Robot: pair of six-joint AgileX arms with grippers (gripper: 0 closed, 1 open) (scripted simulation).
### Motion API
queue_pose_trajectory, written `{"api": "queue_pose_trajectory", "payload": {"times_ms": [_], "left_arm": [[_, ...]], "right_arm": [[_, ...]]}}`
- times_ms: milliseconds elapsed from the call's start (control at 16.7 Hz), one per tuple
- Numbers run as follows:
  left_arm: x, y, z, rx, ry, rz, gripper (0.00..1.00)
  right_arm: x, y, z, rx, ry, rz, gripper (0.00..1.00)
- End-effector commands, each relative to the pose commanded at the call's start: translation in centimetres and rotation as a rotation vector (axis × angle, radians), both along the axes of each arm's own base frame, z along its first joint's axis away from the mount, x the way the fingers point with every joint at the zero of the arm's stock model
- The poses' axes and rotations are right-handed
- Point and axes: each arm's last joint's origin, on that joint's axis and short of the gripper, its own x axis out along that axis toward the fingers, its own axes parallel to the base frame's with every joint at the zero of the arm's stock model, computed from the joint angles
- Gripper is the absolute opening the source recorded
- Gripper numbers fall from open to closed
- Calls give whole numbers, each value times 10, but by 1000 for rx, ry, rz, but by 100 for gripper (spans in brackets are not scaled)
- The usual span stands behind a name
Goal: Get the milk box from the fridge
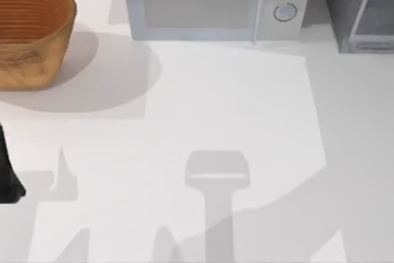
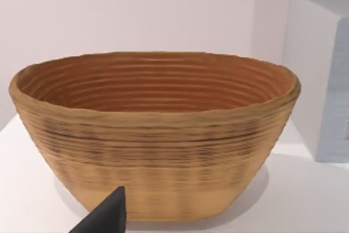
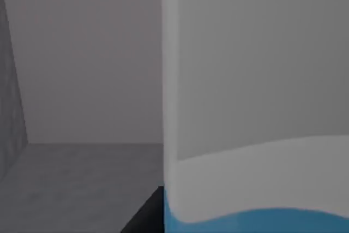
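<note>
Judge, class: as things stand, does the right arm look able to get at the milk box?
Probably yes. The right wrist view looks into the fridge with the milk box close in front and nothing between them. Whether the fingers already grip it cannot be told.

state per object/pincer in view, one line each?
fridge: back right of the table, door state unclear.
milk box: upright inside the fridge, close before the right wrist camera.
microwave: door shut.
basket: upright, empty.
left pincer: near the basket, holding nothing.
</note>
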Motion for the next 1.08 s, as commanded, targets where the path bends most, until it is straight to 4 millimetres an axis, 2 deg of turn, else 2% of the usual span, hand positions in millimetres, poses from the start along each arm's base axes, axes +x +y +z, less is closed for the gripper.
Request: {"api": "queue_pose_trajectory", "payload": {"times_ms": [360, 720, 900, 1080], "left_arm": [[0, 0, 0, 0, 0, 0, 100], [0, 0, 0, 0, 0, 0, 100], [0, 0, 0, 0, 0, 0, 100], [0, 0, 0, 0, 0, 0, 100]], "right_arm": [[0, 0, 40, 0, 3, -1, 0], [-4, 0, 42, 2, 5, 2, 0], [-26, -1, 44, 3, 4, 3, 0], [-64, 0, 37, 10, 30, 1, 0]]}}
